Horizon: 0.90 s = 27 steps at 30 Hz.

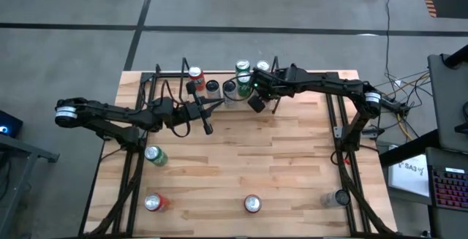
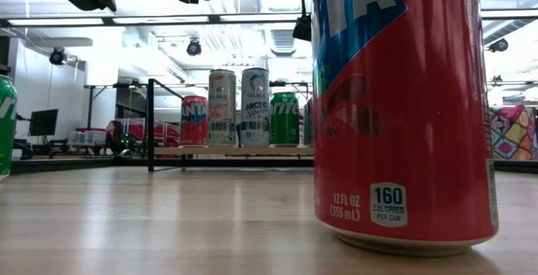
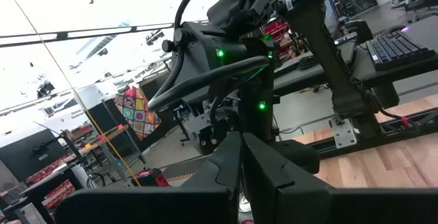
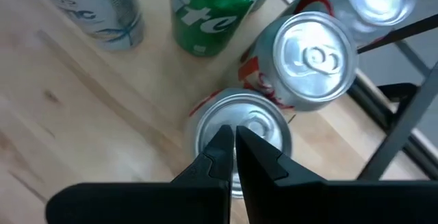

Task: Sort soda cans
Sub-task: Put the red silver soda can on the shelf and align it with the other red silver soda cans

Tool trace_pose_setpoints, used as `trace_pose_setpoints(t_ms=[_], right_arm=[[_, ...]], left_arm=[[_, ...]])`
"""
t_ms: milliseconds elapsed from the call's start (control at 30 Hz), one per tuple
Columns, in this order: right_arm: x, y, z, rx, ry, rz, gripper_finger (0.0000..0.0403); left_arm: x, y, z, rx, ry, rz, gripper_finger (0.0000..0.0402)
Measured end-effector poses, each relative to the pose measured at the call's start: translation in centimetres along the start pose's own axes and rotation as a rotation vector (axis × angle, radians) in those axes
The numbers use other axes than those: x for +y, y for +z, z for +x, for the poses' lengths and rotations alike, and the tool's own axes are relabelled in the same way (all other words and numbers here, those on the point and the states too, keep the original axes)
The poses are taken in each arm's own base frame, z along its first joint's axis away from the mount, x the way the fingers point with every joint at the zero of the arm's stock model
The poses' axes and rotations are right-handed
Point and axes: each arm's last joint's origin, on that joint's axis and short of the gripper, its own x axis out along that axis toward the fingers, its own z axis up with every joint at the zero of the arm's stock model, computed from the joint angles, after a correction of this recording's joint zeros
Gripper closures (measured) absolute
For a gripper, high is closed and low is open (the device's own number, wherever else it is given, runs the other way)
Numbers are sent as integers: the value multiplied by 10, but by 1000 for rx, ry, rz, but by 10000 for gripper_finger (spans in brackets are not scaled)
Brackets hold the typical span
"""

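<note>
At the table's [image 1: 241, 166] far edge, a cluster of soda cans [image 1: 234, 82] is gathered upright: red, green and silver-white bodies under silver or black tops. Four more cans are scattered near the opposite edge, among them a green can [image 1: 154, 156] and a red can [image 1: 252, 205], so sorting is judged partly done. The right gripper [image 4: 233, 142] is poised above the cluster, fingers closed, empty. The left gripper [image 1: 208, 129] is parked just short of the cluster, likewise closed and empty.
</note>
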Motion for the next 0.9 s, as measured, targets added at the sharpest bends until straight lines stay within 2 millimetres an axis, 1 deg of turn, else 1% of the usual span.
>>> trace_pose_setpoints(t_ms=[100, 300, 467, 600, 900], right_arm=[[-1, 0, 0, -4, -22, -3, 394], [-6, -8, -1, 77, -58, -24, 394], [-5, -8, -1, 89, -38, -15, 394], [-4, -8, 1, 93, -25, 30, 394], [-4, -7, 1, 90, -22, 75, 394]], left_arm=[[0, 0, 0, 0, 0, 0, 401], [0, 0, 0, 0, 0, 0, 401], [0, 0, 0, 0, 0, 0, 401], [0, 0, 0, 0, 0, 0, 401], [0, 0, 0, 1, 0, 0, 401]])
